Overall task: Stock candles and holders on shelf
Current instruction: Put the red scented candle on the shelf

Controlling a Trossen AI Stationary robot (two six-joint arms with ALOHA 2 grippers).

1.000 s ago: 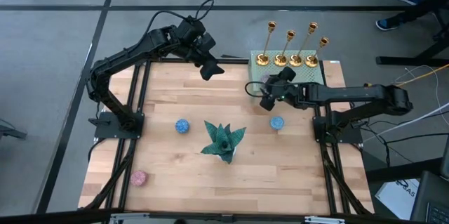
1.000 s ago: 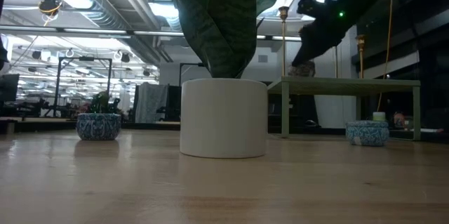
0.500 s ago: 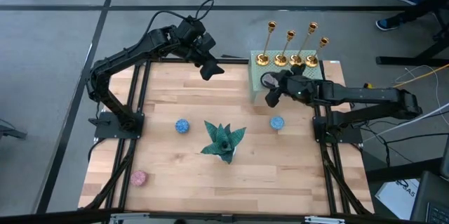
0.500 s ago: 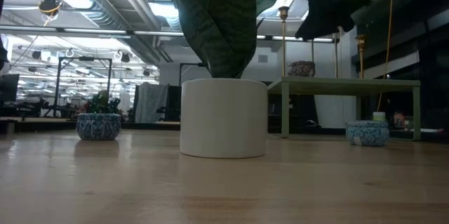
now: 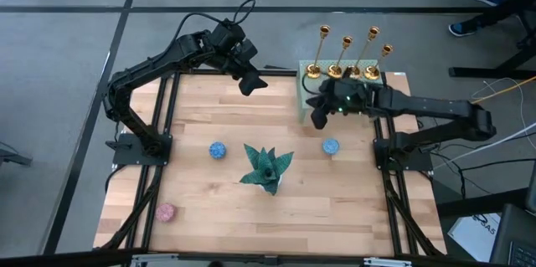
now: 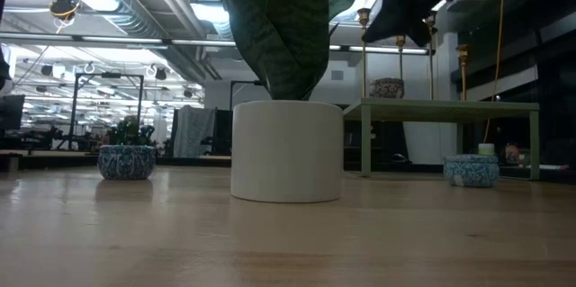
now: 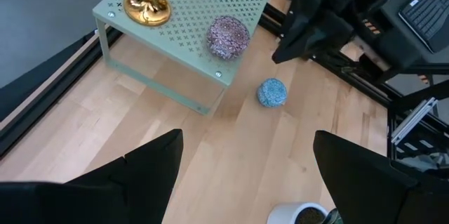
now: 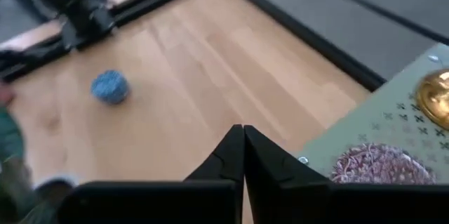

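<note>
The pale green shelf [image 5: 303,100] stands at the table's far right. Several gold holders [image 5: 334,70] stand in a row along its far edge. The mauve candle [image 7: 228,36] rests flat on the shelf's top near its front corner. A blue candle [image 5: 331,146], another blue one [image 5: 218,151] and a pink one [image 5: 166,213] lie on the table. My right gripper [image 8: 243,131] is shut on nothing and hangs above the shelf's left front corner, beside the mauve candle [image 8: 382,168]. My left gripper [image 7: 245,147] stays open, high over the table's far middle.
A teal spiky plant ornament [image 5: 266,169] in a white pot [image 6: 286,150] stands mid-table. Black frame rails [image 5: 163,116] run along both sides. Bare wood lies between the shelf and the plant, and along the near edge.
My right gripper has let go of the mauve candle, which stays on the shelf's top. It has risen clear of the candle, rolled about its own line, and its fingers have come together.
</note>
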